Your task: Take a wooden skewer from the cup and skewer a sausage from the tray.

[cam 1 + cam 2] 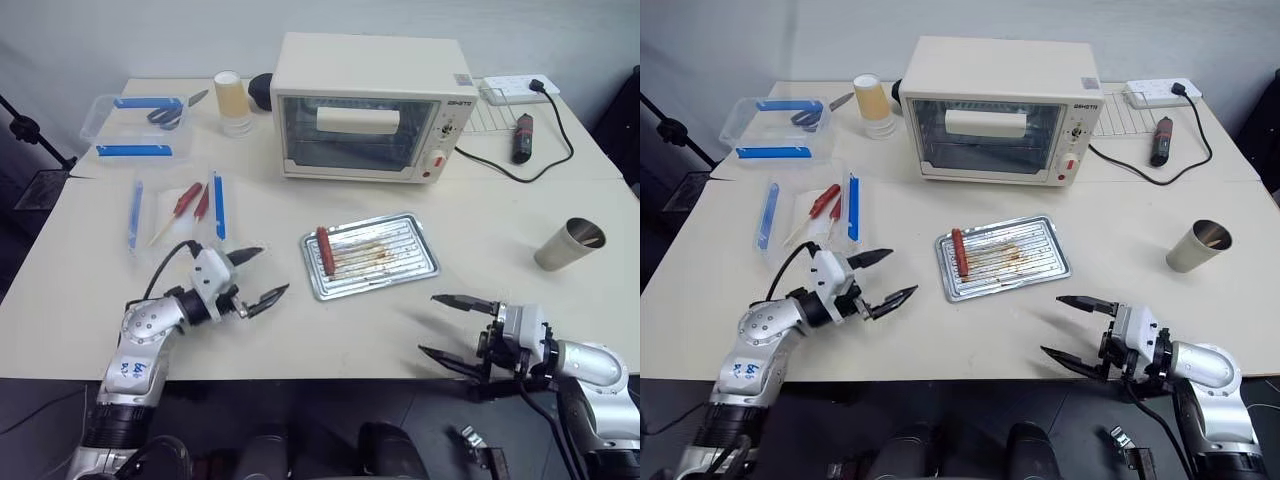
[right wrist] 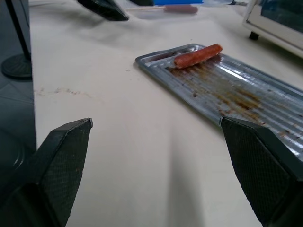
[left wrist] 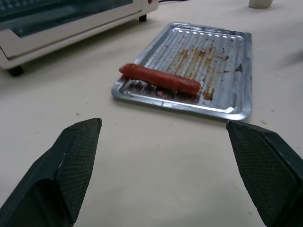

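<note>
The silver tray (image 1: 400,250) lies mid-table in front of the oven. A dark red sausage (image 1: 324,250) rests along its left end, seen up close in the left wrist view as the sausage (image 3: 161,79). The grey steel cup (image 1: 570,243) stands at the right, and no wooden skewer shows in it. My left gripper (image 1: 272,270) hovers open just left of the tray, pointing at it. Near the front edge, below the tray's right corner, my right gripper (image 1: 428,323) is open and empty, pointing left.
A white toaster oven (image 1: 365,108) stands behind the tray. A stack of paper cups (image 1: 232,102) and a clear box with blue clips (image 1: 135,125) sit at the back left. Two small red sausages on sticks (image 1: 190,200) lie on plastic. A power strip (image 1: 515,88) and black cable (image 1: 520,180) are at the back right.
</note>
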Controlling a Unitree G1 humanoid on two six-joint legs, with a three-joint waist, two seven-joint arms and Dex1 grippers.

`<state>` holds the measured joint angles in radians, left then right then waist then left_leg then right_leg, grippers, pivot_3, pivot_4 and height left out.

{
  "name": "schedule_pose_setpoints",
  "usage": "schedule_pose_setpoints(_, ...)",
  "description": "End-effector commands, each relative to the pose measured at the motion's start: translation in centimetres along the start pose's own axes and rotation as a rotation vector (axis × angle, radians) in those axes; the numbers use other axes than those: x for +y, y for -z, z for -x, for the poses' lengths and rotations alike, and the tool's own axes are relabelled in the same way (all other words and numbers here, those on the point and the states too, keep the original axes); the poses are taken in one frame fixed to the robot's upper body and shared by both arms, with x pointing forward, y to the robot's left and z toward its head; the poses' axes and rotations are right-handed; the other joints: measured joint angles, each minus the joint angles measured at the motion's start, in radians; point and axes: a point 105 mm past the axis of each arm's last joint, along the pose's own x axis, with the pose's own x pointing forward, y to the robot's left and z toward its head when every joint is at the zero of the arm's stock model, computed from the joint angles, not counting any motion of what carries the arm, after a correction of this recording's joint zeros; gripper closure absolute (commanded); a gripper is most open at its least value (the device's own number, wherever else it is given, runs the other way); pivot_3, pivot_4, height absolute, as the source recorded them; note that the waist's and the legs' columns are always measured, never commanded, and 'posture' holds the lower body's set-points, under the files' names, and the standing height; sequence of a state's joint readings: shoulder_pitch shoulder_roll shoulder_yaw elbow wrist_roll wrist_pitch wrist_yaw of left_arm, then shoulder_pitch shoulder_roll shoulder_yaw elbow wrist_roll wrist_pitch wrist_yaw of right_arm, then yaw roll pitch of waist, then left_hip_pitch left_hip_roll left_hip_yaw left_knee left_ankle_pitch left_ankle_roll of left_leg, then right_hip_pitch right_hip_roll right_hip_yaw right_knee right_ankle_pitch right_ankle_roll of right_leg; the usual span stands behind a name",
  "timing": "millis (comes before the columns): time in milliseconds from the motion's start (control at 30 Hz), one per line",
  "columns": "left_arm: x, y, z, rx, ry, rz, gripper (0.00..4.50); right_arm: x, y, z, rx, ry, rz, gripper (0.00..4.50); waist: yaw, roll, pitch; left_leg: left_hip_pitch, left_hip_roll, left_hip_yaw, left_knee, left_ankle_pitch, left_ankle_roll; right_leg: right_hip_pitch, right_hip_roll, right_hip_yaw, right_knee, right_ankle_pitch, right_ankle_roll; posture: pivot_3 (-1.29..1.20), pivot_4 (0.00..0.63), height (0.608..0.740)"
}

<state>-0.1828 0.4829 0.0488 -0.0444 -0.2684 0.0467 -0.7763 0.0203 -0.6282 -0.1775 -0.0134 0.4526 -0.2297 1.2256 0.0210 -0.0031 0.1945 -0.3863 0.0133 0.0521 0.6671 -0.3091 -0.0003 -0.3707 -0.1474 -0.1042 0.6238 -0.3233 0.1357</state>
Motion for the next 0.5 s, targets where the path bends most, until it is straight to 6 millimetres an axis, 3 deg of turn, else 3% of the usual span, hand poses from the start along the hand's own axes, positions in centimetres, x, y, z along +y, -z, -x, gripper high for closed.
schedule_pose_setpoints(33,0.5,-1.4,0.4,-0.059,-0.031,-0.026,0.04,-0.9,-1.3,0.5,-0.016,0.036,0.044,0.0,0.001,0.0,0.0,0.0,0.0,0.0,0.0,0.0,0.0,0.0,0.0,0.0,0.0,0.0,0.0,0.0,0.15,0.74)
schedule_pose_setpoints(167,0.4,-3.2,0.6,-0.153,-0.007,0.055,0.04,-1.8,-2.2,1.5,-0.019,0.097,0.046,0.0,0.006,0.0,0.0,-0.001,0.0,-0.001,0.001,0.0,0.0,0.001,-0.001,0.0,0.0,0.0,0.0,0.0,0.15,0.74)
schedule_pose_setpoints(267,-1.1,-4.6,1.0,-0.19,0.161,0.075,0.04,-3.1,-3.1,3.8,0.023,0.189,0.084,0.0,0.006,0.0,0.0,-0.001,0.0,-0.002,0.001,0.0,0.0,0.001,-0.001,-0.001,-0.001,0.0,0.0,0.0,0.15,0.74)
schedule_pose_setpoints(367,-2.8,-5.4,1.1,-0.171,0.319,0.078,0.04,-4.5,-4.0,7.2,0.082,0.319,0.122,0.0,0.006,0.0,0.0,0.0,-0.001,-0.002,0.0,0.0,0.0,0.002,-0.001,-0.001,-0.001,0.0,0.0,0.0,0.15,0.74)
schedule_pose_setpoints(500,-3.9,-6.5,-0.1,-0.215,0.378,0.073,0.04,-5.6,-4.5,11.5,0.164,0.468,0.171,0.0,0.006,0.0,0.0,0.001,-0.001,-0.002,0.0,0.0,0.001,0.005,-0.001,-0.001,-0.003,0.0,0.0,0.0,0.15,0.74)
